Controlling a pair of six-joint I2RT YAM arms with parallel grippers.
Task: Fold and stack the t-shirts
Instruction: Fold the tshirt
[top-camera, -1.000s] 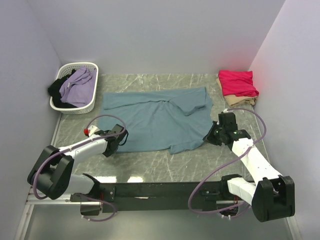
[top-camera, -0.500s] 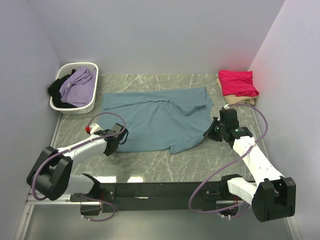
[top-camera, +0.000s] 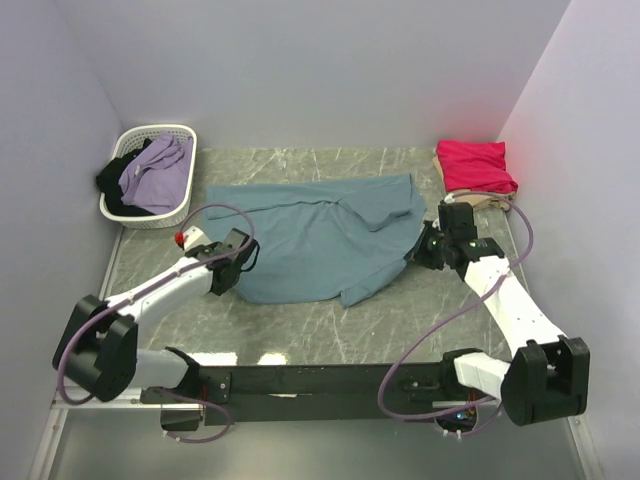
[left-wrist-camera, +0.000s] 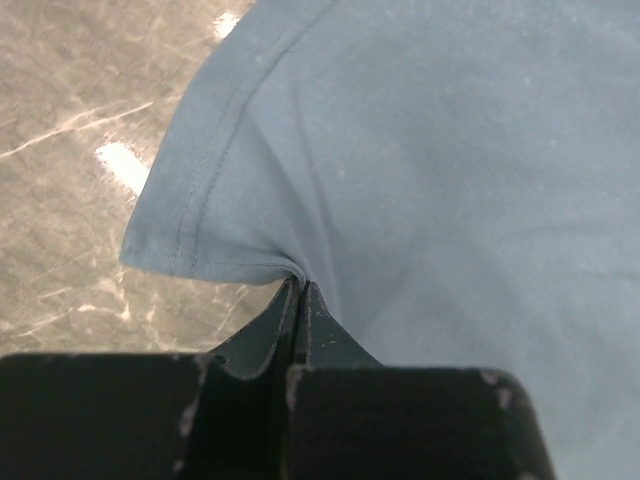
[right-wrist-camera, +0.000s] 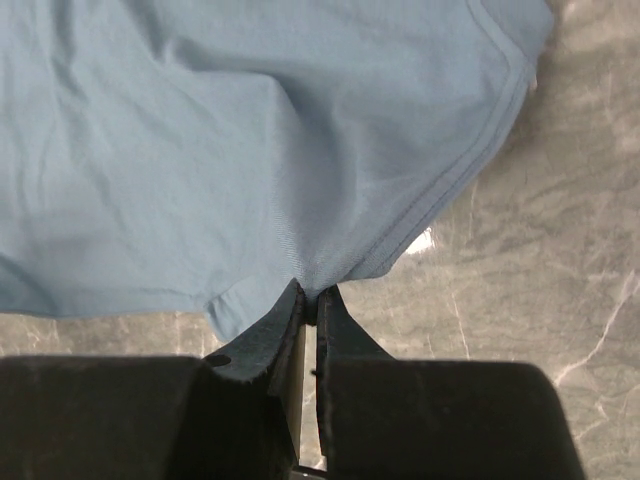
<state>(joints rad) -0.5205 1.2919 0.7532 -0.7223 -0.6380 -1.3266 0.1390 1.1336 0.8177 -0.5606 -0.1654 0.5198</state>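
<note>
Ok, status from my end. Pale lavender walls (top-camera: 320, 70) box the cell in on three sides. The grey marble-look table (top-camera: 330, 325) is glossy, and I see glare spots on it just left of the left fingers.

The dusty teal-blue t-shirt (top-camera: 320, 235) lies spread across the middle of the table between the two grippers, rumpled, with a sleeve flopped over at its far right.

The white slatted basket (top-camera: 150, 222) sits in the far-left corner, well beyond the left fingers. It holds a lilac garment (top-camera: 158, 175) and a black garment (top-camera: 113, 180).

The crimson-pink t-shirt (top-camera: 475, 165) is folded in the far-right corner, just beyond the right fingers. It lies on the beige t-shirt (top-camera: 478, 203), of which I only see an edge.

The left gripper (left-wrist-camera: 300, 292) is clamped on the teal shirt's near-left hem corner, cloth puckered at the tips. Shirt ahead and right of the fingers, bare marble to their left.

The right gripper (right-wrist-camera: 308, 298) is pinched on the shirt's near-right edge by the stitched hem. Cloth ahead and left of the fingers, marble to their right.
</note>
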